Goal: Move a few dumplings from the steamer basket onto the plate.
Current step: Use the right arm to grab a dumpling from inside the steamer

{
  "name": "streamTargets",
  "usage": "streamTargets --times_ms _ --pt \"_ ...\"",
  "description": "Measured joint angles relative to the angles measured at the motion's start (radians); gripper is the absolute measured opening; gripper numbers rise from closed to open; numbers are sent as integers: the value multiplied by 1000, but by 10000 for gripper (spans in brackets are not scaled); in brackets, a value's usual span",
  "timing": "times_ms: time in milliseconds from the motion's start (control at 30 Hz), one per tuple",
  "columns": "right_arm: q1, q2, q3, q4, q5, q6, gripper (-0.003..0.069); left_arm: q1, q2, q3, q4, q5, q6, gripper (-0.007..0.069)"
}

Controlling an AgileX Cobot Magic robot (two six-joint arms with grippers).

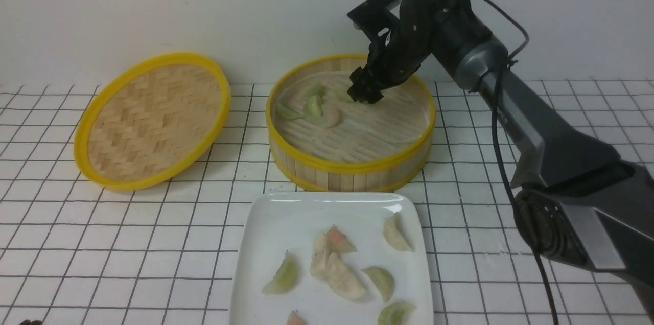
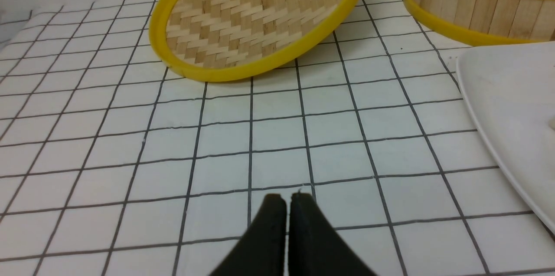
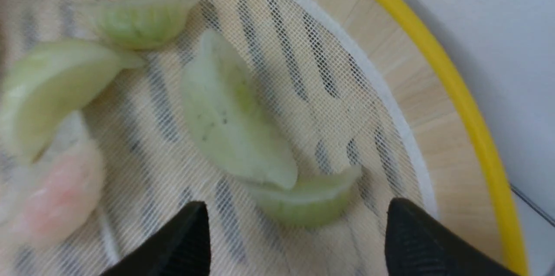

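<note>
Right arm [image 1: 541, 131] is reaching over the steamer basket [image 1: 352, 165], which is sitting behind the plate [image 1: 286, 217]; arm print is too small to read. Woven lid [image 1: 153, 120] is sitting left of the basket. Dumplings [image 1: 342, 276] are lying on the plate, others in the basket. Right gripper [image 3: 295, 205] is hovering wide open and empty, straddling a green dumpling [image 3: 312, 202]. Left gripper [image 2: 286, 200] is sitting closed, empty.

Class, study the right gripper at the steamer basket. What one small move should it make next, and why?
Probably lower the right gripper a little and close on the green dumpling. Its jaws stand open over the floor of the steamer basket, that dumpling lies just ahead between the fingertips in the right wrist view, and nothing is held yet.
</note>
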Motion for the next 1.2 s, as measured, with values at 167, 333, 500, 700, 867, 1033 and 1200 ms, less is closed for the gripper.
streamTargets --times_ms 167,333,500,700,867,1033,1200 --pt "0 24 0 -3 -43 -5 492 0 0 0 0 0 0 -6" --pt "0 32 0 -8 -46 -8 484 0 0 0 0 0 0 -6" --pt "0 37 0 11 -43 -4 339 0 0 0 0 0 0 -6" --pt "0 37 -6 14 -34 7 272 0 0 0 0 0 0 -6" --pt "0 24 -50 15 80 33 271 0 0 0 0 0 0 -6" --pt "0 -10 -77 17 103 70 271 0 0 0 0 0 0 -6" --pt "0 -127 1 24 105 150 271 0 0 0 0 0 0 -6"
